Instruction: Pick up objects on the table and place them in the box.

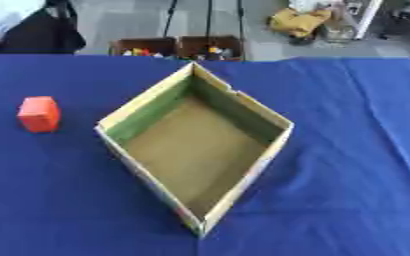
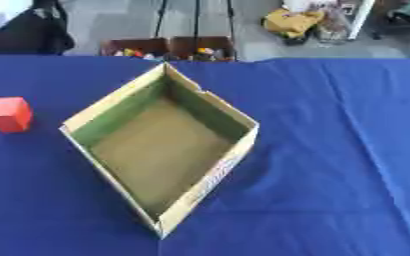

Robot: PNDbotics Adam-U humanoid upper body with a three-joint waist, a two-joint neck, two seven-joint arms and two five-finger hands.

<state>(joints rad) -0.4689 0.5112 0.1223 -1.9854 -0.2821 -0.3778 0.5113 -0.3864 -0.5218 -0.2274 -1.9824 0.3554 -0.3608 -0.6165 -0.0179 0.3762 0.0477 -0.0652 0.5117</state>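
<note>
We see 1 open cardboard box (image 1: pixel 274 117) at the middle of the frame, turned corner-on upon the blue tablecloth (image 1: pixel 348 165). 1 red block (image 1: pixel 39 114) sits at the left edge, well apart from it. Neither hand shows, so we cannot tell their state.

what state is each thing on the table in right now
red block: resting on the blue cloth left of the box, apart from it, not yet picked up
box: open-topped, nothing visible inside
blue cloth: covering the table, lightly creased on the right
robot hands: not in view
</note>
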